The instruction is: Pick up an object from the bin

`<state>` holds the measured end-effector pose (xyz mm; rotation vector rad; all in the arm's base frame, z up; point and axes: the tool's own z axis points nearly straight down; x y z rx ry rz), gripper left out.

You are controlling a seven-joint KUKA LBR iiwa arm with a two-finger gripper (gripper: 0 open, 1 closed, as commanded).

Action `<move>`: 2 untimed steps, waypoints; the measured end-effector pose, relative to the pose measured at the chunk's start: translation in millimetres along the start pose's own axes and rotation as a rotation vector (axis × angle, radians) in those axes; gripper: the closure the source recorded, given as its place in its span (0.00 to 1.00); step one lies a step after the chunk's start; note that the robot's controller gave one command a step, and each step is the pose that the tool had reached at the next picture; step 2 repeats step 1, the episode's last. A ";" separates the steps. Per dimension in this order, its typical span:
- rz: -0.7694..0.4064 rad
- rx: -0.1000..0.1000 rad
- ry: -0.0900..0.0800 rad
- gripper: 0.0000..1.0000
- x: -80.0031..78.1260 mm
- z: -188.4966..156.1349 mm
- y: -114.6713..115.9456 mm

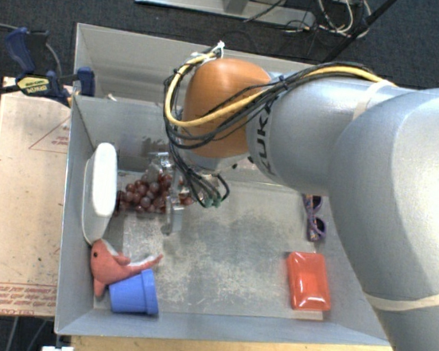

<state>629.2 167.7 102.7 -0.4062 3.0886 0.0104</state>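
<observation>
My gripper (170,217) hangs low over the left half of the bin, under the arm's orange wrist cover. It is right beside a bunch of dark red grapes (138,194), at the bunch's right edge, and partly hides it. A white oblong thing (102,183) lies along the left wall, just left of the grapes. I see nothing held in the gripper.
In the front left corner lie a pink toy animal (108,264) and a blue cup (134,292) on its side. A flat orange-red block (307,281) rests at the front right. A small purple thing (315,218) lies by the right wall, partly under the arm.
</observation>
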 end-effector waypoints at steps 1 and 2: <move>0.058 0.000 -0.012 1.00 -15.5 10.1 -7.8; 0.058 0.000 -0.012 1.00 -15.5 10.1 -7.8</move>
